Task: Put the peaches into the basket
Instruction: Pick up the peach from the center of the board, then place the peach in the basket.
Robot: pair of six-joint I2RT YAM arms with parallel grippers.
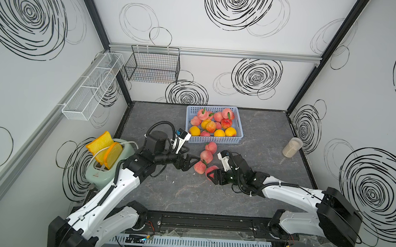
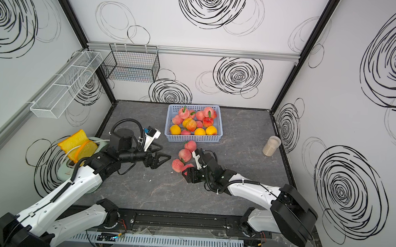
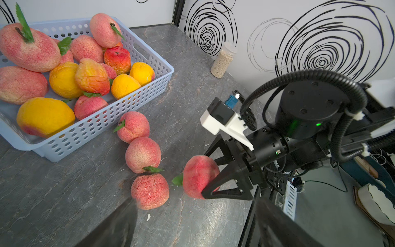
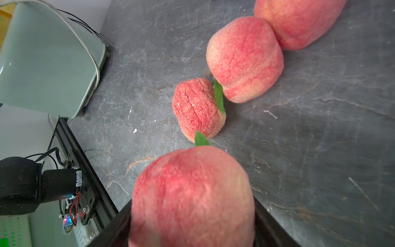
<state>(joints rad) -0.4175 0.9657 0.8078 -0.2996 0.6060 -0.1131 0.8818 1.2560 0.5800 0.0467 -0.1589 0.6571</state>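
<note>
**Right gripper clamped on 1 peach; 3 more lay loose**

Seen from above, a mint-green toaster (image 1: 98, 174) stood at the table's (image 1: 187, 194) 9 o'clock edge, with 2 toy bread slices (image 1: 101, 144) poking out of its slots. Just past it toward centre, the left gripper (image 1: 193, 163) hung with its jaws spread wide and nothing between them, its tips pointing toward 3 o'clock at the loose fruit.

Near the table's centre, 3 pink peaches (image 1: 206, 156) lay in a touching row running from 12 toward 7 o'clock. Beside the row's lowest fruit, at its 4 o'clock, the right gripper (image 3: 206, 174) had its fingers pressed against both sides of a 4th, the gripped peach (image 4: 192, 192).

At 12 o'clock, against the back edge, the light blue basket (image 1: 214, 141) held more than 12 peaches, pink, red and yellow-orange.

At 3 o'clock, a clear jar of pale grains (image 1: 292, 147) stood upright near the wall.
</note>
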